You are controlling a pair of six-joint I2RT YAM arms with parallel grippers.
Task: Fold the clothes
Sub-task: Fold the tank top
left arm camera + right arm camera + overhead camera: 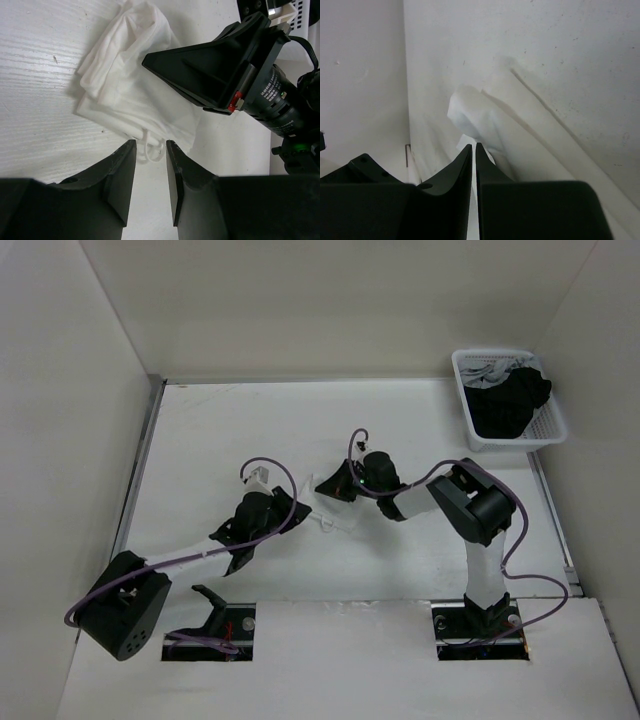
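Nearest, at the 6 o'clock edge of the table [220, 430], the two arm bases are seen bolted, left one at 7 o'clock, right one at 5 o'clock. The left gripper [151, 145] is reached in low from 8 o'clock toward the table's middle; its jaws are held partly spread, nothing clamped, with a strap loop [149, 150] of the white camisole [130, 85] lying on the table in the gap at their tips. The camisole is found just beyond, near the table's centre, bunched and creased in loose layers, not laid flat. The right gripper [472, 147] is brought down on the camisole's far side, from about 3 o'clock, facing the left gripper. Its jaws are drawn almost together, only a thin slit left, with white fabric right at the tips; whether fabric is pinched cannot be told. Farthest, in the 1 o'clock corner against the back wall, a white lattice basket [465, 400] is noted, black and grey garments [510, 405] heaped in it, one hanging over the rim.
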